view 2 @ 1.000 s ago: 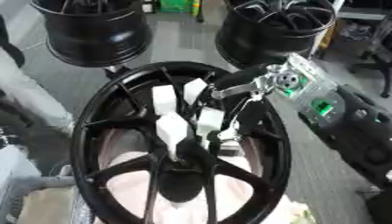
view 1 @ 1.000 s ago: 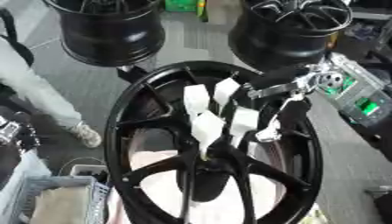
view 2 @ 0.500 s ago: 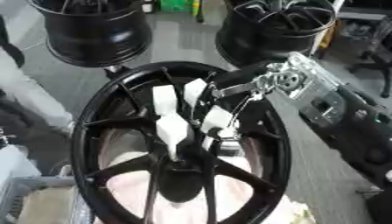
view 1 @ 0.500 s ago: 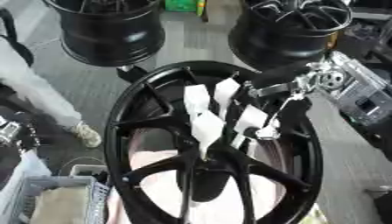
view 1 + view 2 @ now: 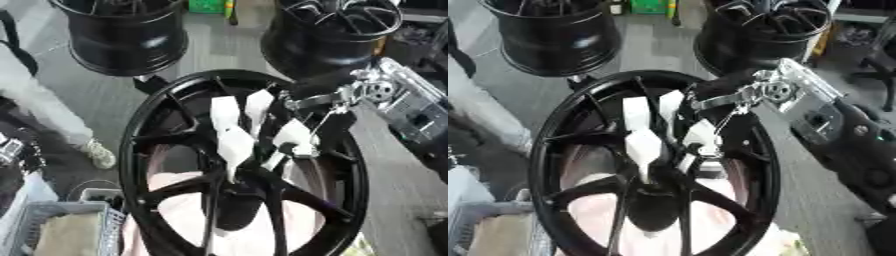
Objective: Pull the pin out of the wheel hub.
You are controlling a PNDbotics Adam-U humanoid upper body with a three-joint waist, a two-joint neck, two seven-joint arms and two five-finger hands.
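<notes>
Little had shifted over the last second: the right hand [image 5: 254, 127], white-fingered on a silver wrist, stayed over the centre of the large black spoked wheel hub [image 5: 144, 150], fingers curled down toward the middle, a touch further sideways than before. The pin itself could not be made out; whether the fingers were grasping it, I could not tell, so extraction looked unstarted. Two more black wheel rims [image 5: 122, 30] stood behind on grey floor [image 5: 219, 45]; a grey basket [image 5: 52, 225] sat lower left.
</notes>
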